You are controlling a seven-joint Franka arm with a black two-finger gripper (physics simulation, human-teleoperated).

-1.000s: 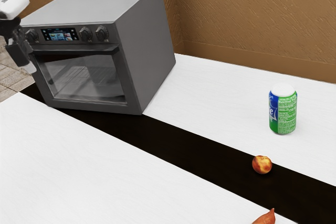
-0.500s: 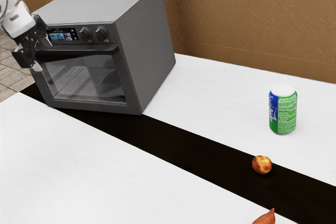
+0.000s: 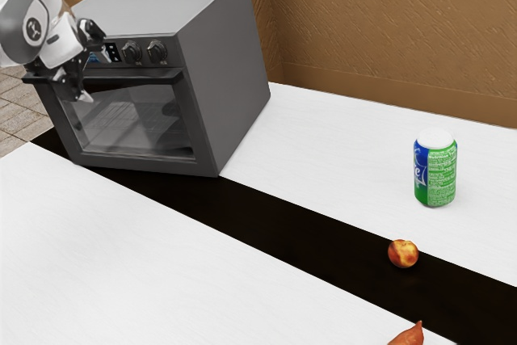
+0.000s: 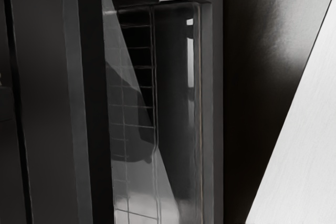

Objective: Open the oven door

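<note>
Oven door: gripper's finally at the handle, still no pull

So the oven door (image 3: 133, 131) looks fully shut, on the front of the toaster oven (image 3: 224, 78), which is parked toward the worktop (image 3: 323, 151) edge at the exterior view's left. What's new is my gripper (image 3: 94, 75): a second ago it was out past the end of the door handle (image 3: 153, 77), and now it's come along the bar toward the exterior view's right, with the hand swung round as well.

Claw status: apart. The upper finger (image 3: 102, 53) is above the bar and the lower finger (image 3: 84, 96) hangs below it, over the window (image 3: 129, 120). Looks like the handle runs between them, but I can't tell if either one is touching, so I wouldn't call it a grip. In the wrist view the window is right there, with the wire rack (image 4: 124, 129) behind it.

For the task, imo that's the approach pretty much sorted and the actual opening still to do. Next I'd square up on the bar, close on it, then draw it out and down, assuming the hinge is along the bottom. Main worry is closing off-centre and slipping, or scraping the lower finger on the glass.

Soda can (image 3: 435, 171) and peach (image 3: 403, 253) haven't budged, and they're well apart from the door anyway.
</note>
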